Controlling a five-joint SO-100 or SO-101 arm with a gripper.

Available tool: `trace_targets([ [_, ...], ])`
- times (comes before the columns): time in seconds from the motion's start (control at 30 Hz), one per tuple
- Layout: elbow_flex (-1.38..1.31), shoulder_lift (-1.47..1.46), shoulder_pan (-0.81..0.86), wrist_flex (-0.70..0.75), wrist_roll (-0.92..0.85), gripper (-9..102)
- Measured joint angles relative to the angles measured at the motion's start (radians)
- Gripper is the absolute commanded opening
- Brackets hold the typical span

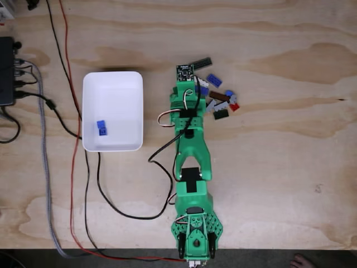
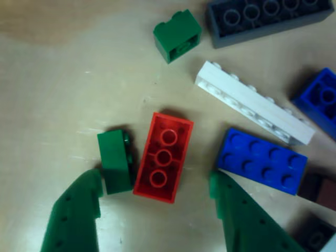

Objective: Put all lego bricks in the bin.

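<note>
In the other view my gripper [image 2: 156,178] is open just above the table, its green fingers [image 2: 73,210] low in the picture. A red brick [image 2: 164,156] lies studs-down between them. A green brick [image 2: 115,163] touches the left fingertip. Around them lie a small green brick [image 2: 177,35], a dark grey brick [image 2: 268,18], a long white brick [image 2: 254,102] and a blue plate [image 2: 261,160]. In the fixed view my arm [image 1: 189,145] reaches up to the brick pile [image 1: 220,99]. The white bin [image 1: 117,92] sits left of the arm, with a blue brick [image 1: 101,128] in it.
A black box [image 1: 6,70] with cables stands at the left edge. A red cable [image 1: 71,139] and black cables run past the bin toward the arm's base [image 1: 195,234]. A person's foot [image 1: 304,261] shows beyond the table's front edge.
</note>
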Motion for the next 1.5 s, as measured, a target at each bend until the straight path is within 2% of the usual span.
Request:
trace_targets([
  [0.1, -0.023, -0.015, -0.008, 0.006, -0.015, 15],
  [0.2, -0.025, -0.015, -0.018, 0.006, -0.034, 3],
  [0.27, -0.025, -0.015, -0.018, 0.012, -0.041, 0],
  [0.57, 0.098, 0.143, -0.023, 0.064, 0.028, 0],
  [0.73, 0.095, 0.442, -0.057, 0.132, 0.163, 0],
  [0.8, -0.008, 0.514, -0.074, 0.158, 0.202, 0],
  [0.87, -0.166, 0.548, -0.138, 0.284, 0.245, 0],
  [1.0, -0.403, 0.502, -0.373, 0.632, 0.36, 0],
  [1.1, -0.434, 0.442, -0.486, 0.733, 0.419, 2],
  [1.17, -0.442, 0.383, -0.525, 0.753, 0.469, 10],
  [1.23, -0.385, 0.331, -0.558, 0.729, 0.502, 21],
  [1.3, -0.336, 0.308, -0.554, 0.68, 0.523, 25],
  [1.5, -0.253, 0.328, -0.52, 0.591, 0.563, 28],
])
